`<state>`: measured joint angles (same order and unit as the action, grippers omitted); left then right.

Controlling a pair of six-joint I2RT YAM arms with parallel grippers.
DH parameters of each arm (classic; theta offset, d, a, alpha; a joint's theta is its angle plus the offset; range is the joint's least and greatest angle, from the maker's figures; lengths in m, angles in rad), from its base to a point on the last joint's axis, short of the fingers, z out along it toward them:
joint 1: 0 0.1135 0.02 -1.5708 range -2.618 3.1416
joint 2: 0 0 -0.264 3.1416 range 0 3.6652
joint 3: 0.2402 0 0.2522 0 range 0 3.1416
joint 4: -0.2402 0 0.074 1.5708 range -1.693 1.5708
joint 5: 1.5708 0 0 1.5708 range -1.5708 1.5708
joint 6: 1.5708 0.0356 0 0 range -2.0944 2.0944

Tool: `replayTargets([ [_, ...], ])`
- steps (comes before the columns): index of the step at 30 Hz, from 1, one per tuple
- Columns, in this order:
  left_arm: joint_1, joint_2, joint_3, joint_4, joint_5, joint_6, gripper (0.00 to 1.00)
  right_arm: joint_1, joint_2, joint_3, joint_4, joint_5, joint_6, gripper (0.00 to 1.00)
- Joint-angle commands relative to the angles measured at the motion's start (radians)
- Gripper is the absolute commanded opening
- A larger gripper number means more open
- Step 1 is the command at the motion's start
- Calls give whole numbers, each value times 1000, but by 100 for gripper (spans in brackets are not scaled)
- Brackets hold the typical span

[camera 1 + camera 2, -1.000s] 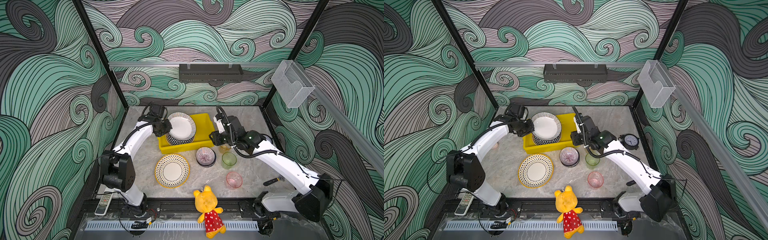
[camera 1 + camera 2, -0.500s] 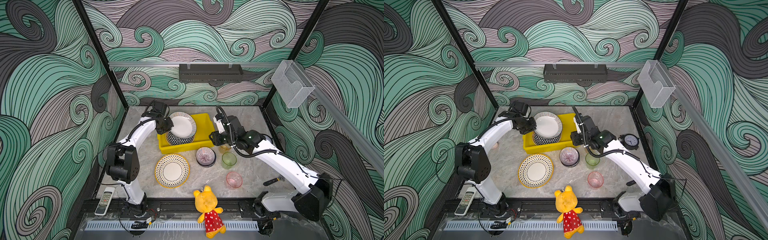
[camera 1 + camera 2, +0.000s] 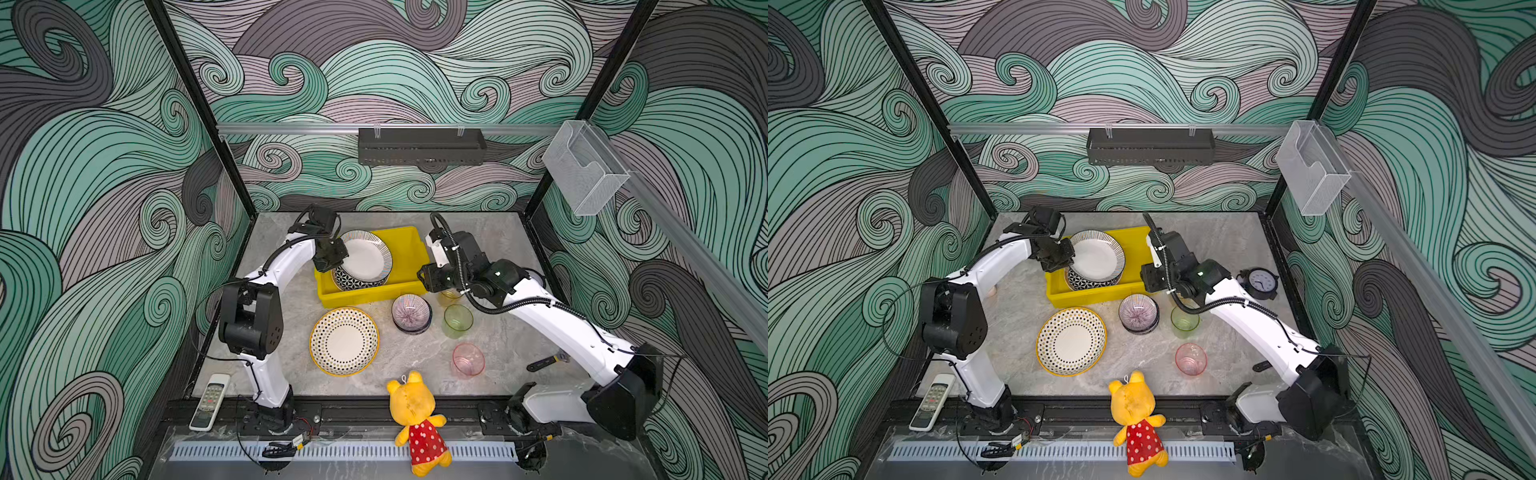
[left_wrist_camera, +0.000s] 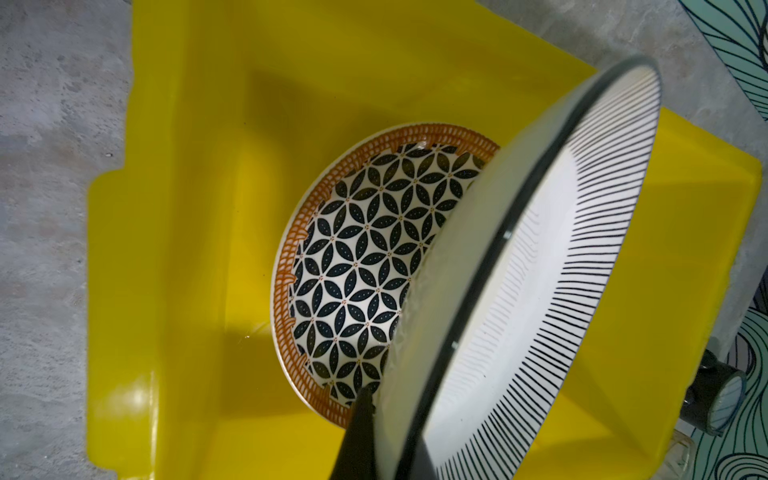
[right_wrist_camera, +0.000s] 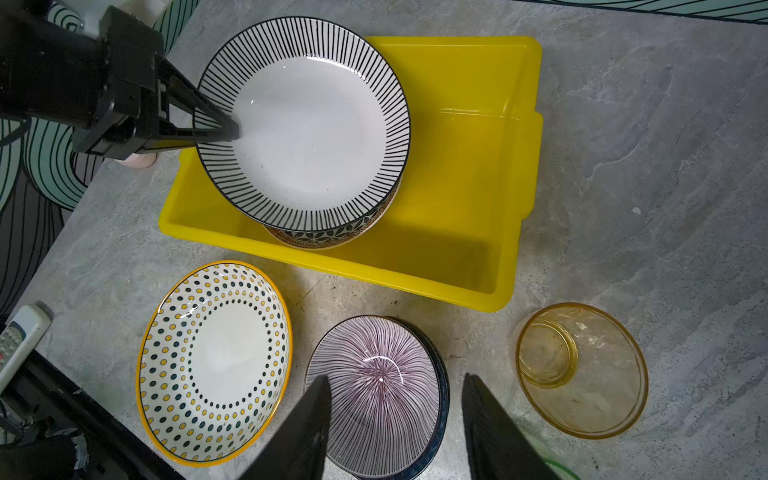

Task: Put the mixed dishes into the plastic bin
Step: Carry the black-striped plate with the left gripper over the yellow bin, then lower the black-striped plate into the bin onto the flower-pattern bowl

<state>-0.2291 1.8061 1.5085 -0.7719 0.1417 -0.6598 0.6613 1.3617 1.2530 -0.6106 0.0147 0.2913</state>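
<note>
Yellow bin (image 5: 528,124): the striped-rim plate (image 5: 303,124) is pinched by its rim in the left fingers (image 5: 226,129), tilted over the geometric plate (image 4: 357,257); right fingers (image 5: 307,428) are spread, empty.

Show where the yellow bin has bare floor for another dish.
Free: the right half of the bin in both top views, between the plates and its right wall. Crowded: its left half, where the flower-patterned plate lies and the left gripper holds the striped plate tilted over it.

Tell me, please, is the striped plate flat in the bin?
No, the striped plate is tilted: the left gripper holds its rim above the geometric plate.
</note>
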Motion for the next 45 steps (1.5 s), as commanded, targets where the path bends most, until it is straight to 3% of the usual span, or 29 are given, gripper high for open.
replayTargets([
  [1, 8, -12, 71, 41, 38, -15, 0, -7, 2, 27, -15, -15, -1, 53],
  [45, 8, 29, 14, 16, -17, -14, 0, -7, -2, -33, 8, -83, 38, 56],
])
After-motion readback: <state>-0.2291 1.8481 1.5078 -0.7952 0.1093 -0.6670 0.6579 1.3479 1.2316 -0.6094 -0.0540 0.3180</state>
